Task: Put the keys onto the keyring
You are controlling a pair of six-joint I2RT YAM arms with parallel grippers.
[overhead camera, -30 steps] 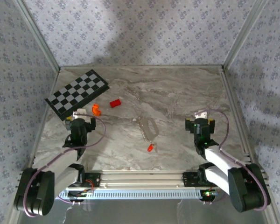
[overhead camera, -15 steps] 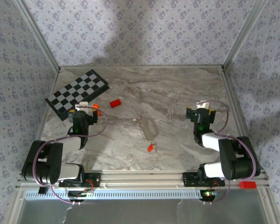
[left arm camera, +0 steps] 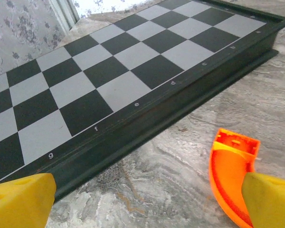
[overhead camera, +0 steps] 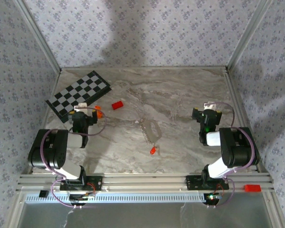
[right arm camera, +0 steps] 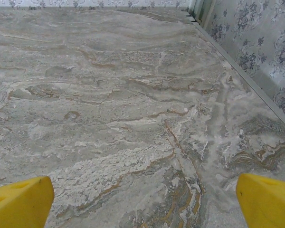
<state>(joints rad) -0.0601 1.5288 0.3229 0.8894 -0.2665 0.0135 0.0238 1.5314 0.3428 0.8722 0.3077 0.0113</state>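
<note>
Between the left gripper (left arm camera: 145, 199) and right gripper (right arm camera: 142, 199), both spread wide, the keys (overhead camera: 148, 128) lay flat, stiff, probably slippery, so pinching their edges seemed best.

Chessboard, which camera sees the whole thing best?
The top camera: the chessboard lies at the far left of the table, corner to corner in view. The left wrist camera sees it close up, squares and edge letters, but cut off by the frame. The right wrist camera faces marble tabletop.
</note>
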